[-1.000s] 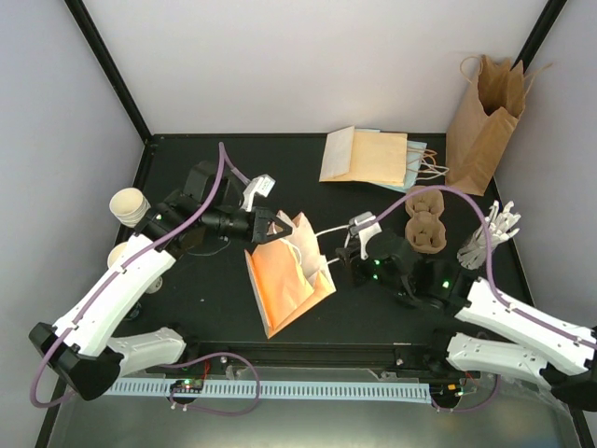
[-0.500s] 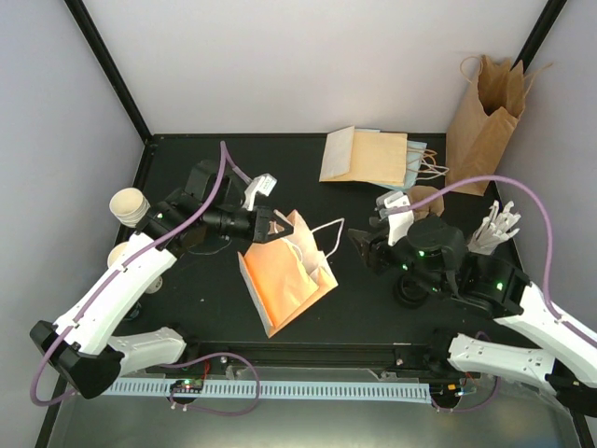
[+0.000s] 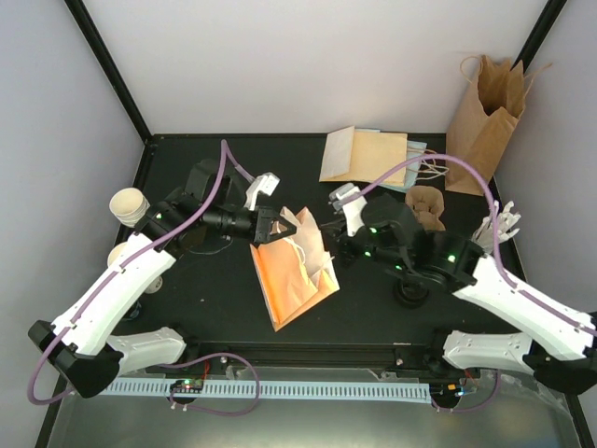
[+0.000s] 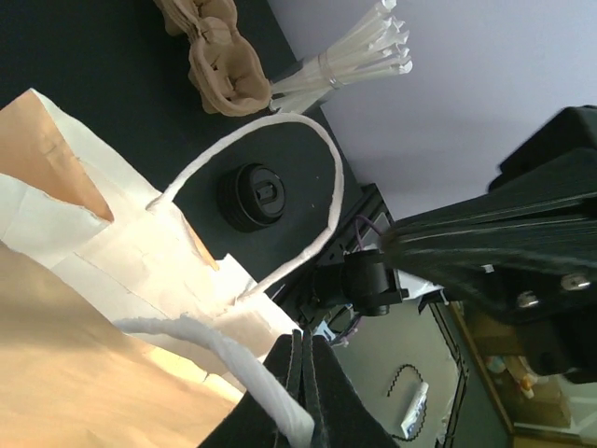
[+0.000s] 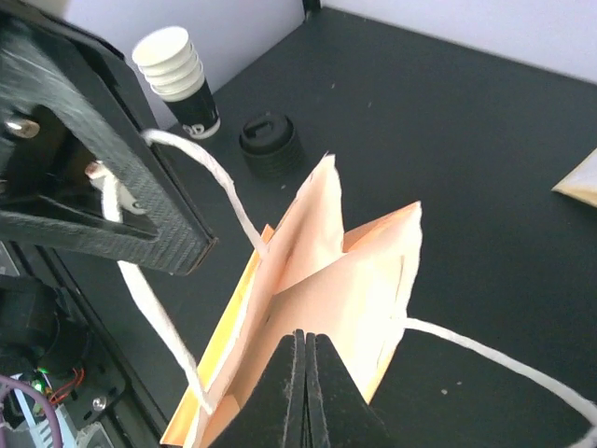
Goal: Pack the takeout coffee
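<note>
Legend: the kraft bag (image 3: 294, 280) is held partly open at mid-table. One white handle (image 4: 224, 350) is pinched between the clenched fingers of the left gripper (image 3: 272, 227). The right gripper (image 5: 303, 341) is shown with its fingers pressed together at the bag's mouth; whether paper is caught between them cannot be told. The paper cups (image 3: 129, 203) are stacked at the left edge of the table (image 3: 187, 168), outside the bag, and black lids (image 5: 270, 145) are piled just beside them.

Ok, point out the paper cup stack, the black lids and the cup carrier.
paper cup stack (image 5: 175, 77): right wrist view, on the stacked rims.
black lids (image 5: 269, 140): right wrist view, on the top lid.
cup carrier (image 4: 224, 79): left wrist view, on the wall of one well.
</note>
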You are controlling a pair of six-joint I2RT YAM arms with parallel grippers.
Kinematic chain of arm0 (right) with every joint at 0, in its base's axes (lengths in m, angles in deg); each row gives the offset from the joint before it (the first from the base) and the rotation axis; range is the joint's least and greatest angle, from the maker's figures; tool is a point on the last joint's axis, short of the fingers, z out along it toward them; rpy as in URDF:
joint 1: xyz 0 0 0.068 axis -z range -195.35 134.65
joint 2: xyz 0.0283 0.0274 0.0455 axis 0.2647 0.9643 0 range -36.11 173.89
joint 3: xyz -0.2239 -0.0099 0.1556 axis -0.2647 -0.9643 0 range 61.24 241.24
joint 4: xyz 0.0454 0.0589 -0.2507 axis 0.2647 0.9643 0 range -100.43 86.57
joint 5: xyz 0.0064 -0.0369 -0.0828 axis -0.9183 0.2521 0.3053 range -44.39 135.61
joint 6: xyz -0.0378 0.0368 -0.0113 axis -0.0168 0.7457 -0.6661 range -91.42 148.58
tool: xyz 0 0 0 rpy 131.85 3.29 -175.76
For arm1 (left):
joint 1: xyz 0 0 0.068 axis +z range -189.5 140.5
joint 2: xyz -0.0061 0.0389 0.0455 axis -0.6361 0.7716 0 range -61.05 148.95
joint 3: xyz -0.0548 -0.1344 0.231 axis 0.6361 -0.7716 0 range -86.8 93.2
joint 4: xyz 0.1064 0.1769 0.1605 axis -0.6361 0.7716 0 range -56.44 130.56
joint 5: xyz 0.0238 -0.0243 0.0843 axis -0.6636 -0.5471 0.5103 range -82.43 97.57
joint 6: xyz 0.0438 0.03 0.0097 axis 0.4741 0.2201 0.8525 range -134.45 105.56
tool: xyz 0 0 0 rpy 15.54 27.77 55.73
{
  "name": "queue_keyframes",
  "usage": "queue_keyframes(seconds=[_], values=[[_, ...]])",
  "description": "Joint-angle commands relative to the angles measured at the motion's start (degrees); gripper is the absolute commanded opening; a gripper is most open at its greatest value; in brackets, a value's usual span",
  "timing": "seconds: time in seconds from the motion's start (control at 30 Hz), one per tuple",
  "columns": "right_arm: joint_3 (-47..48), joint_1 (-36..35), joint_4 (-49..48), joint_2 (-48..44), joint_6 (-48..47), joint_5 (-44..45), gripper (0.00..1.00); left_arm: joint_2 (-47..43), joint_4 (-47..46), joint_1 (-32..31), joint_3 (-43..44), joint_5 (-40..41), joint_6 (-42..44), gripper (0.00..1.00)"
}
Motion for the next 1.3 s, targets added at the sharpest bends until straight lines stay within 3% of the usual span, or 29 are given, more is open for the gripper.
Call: queue_keyframes(seconds=[0.0,0.87,1.27], values=[[1.35,0.18,-0.95,3.81,1.69,-2.67,0.01,0.09,-1.15,-0.86,2.80,-0.95,-0.01,0.02],[-3.20,1.10,-2.74,17.54,15.24,-10.02,0.01,-2.14,-5.25,-1.99,3.57,-5.41,-0.71,0.02],[-9.89,5.20,-8.48,14.04,17.01,-19.19,0.01,-3.55,-8.15,-2.41,2.91,-7.30,-1.43,0.02]])
